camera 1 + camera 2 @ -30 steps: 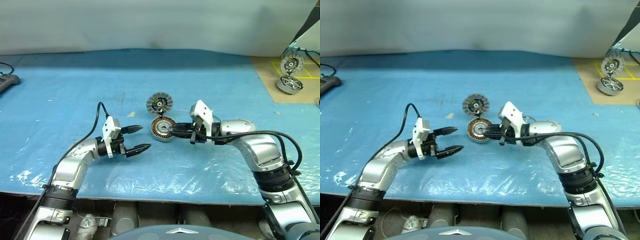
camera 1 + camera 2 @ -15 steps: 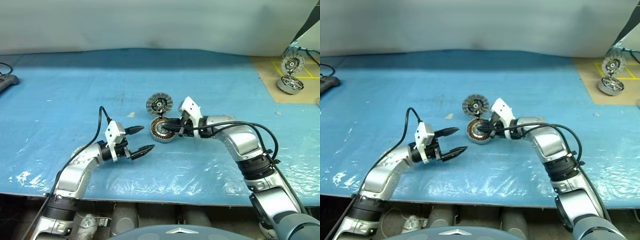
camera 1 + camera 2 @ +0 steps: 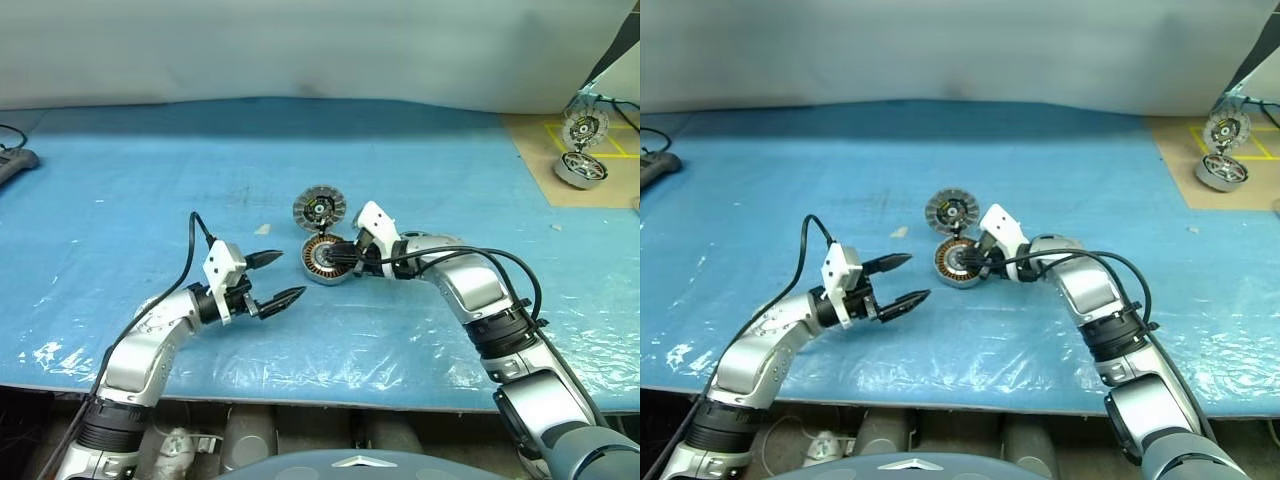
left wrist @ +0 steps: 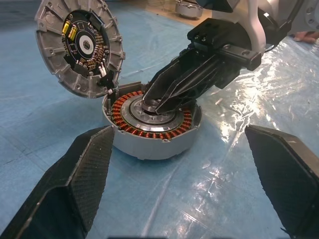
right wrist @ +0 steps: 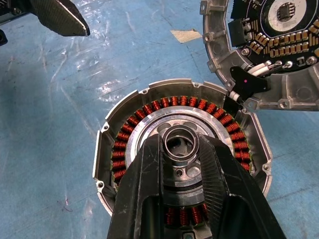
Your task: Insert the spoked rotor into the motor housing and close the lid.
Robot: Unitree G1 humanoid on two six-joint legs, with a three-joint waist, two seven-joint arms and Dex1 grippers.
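Note:
The motor housing (image 5: 130, 145) lies open on the blue sheet, copper windings ringing its pale centre. Its lid (image 3: 319, 208) stands tilted up at the housing's far edge with the circuit-board face showing, joined to the housing by short wires. My right gripper (image 5: 180, 143) reaches in from the right and is shut on a small metal ring (image 5: 180, 133), held right over the housing's centre hub. My left gripper (image 3: 291, 275) hovers open a short way to the left of the housing, holding nothing. The spoked rotor is out of view.
A spare motor unit (image 3: 580, 167) and its ribbed disc (image 3: 583, 126) sit on a brown board at the far right. A small tan scrap (image 3: 262, 229) lies left of the lid. A dark object (image 3: 14, 160) lies at the left edge.
My right gripper has pushed a little further over the housing, to its centre, and its elbow has swung inward. The left gripper has stayed in place, open.

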